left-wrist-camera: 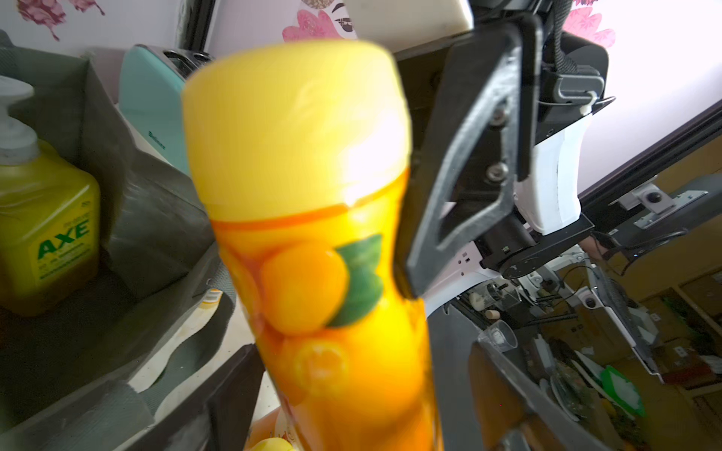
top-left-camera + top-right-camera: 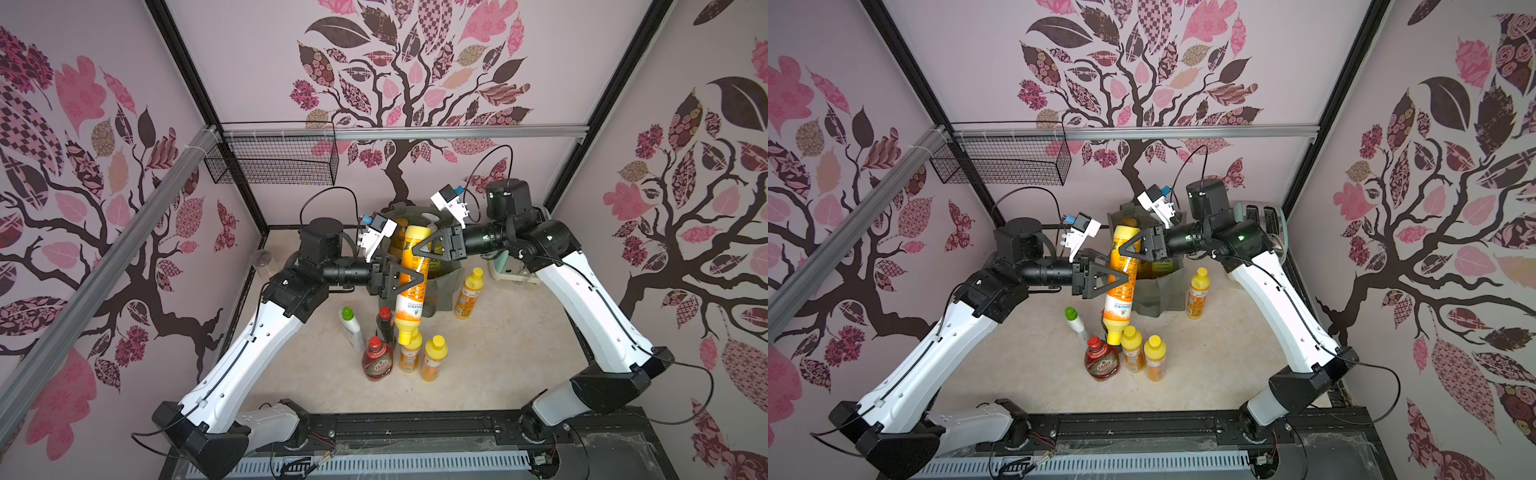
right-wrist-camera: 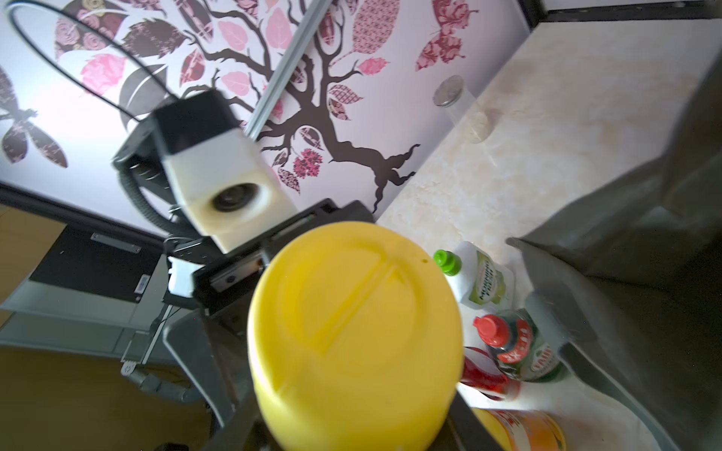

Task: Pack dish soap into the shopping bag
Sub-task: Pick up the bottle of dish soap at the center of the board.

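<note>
Beige marbled counter (image 2: 498,365) carrying a grey-green shopping bag (image 2: 442,295), small orange bottles (image 2: 434,359), red Fairy bottle (image 2: 378,361), white bottle (image 2: 353,330), dark bottle (image 2: 384,326), glass jar (image 2: 261,262) and toaster (image 2: 500,266).

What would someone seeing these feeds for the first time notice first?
The tall orange bottle, hanging upside down and tilted in mid-air close to the shopping bag, with the right end effector clamped near its base and the left end effector straddling its middle. Next, the smaller bottles standing on the table under its cap, the red Fairy bottle in front.
</note>
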